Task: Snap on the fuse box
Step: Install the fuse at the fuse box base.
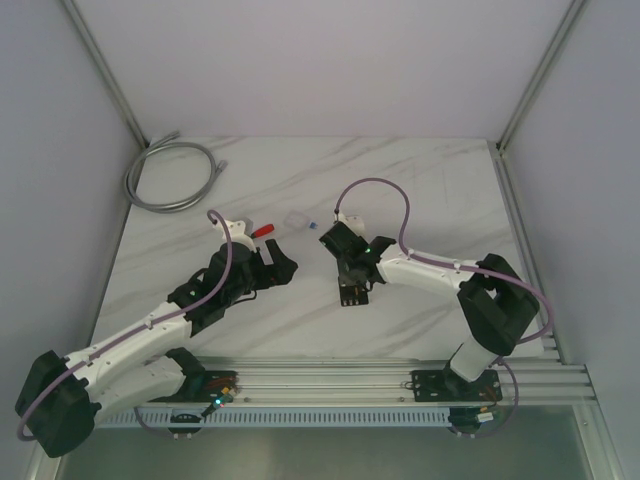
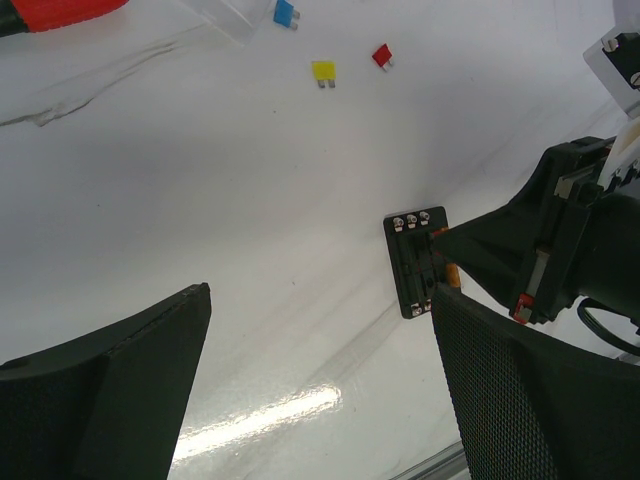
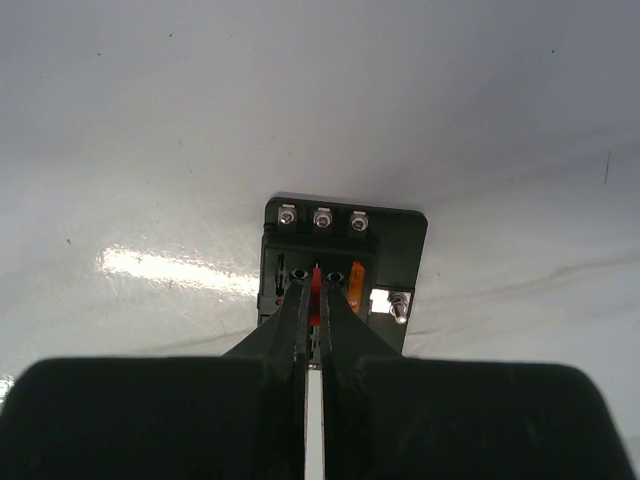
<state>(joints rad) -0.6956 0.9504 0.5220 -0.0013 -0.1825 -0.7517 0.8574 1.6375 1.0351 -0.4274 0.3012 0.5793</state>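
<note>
The fuse box (image 3: 390,235) is a flat black block lying on the white table, also seen from above (image 1: 350,296) and in the left wrist view (image 2: 412,262). An orange fuse (image 3: 357,283) stands in one of its slots. My right gripper (image 3: 316,300) is over the box, shut on a small red fuse (image 3: 316,278) that stands at a middle slot; from above it shows right over the box (image 1: 352,282). My left gripper (image 2: 320,300) is open and empty, left of the box (image 1: 277,268).
A clear plastic cover (image 1: 296,220) and a red-handled tool (image 1: 262,229) lie behind the left gripper. Loose blue (image 2: 285,13), yellow (image 2: 323,70) and red (image 2: 381,55) fuses lie on the table. A grey cable coil (image 1: 170,175) lies at the back left.
</note>
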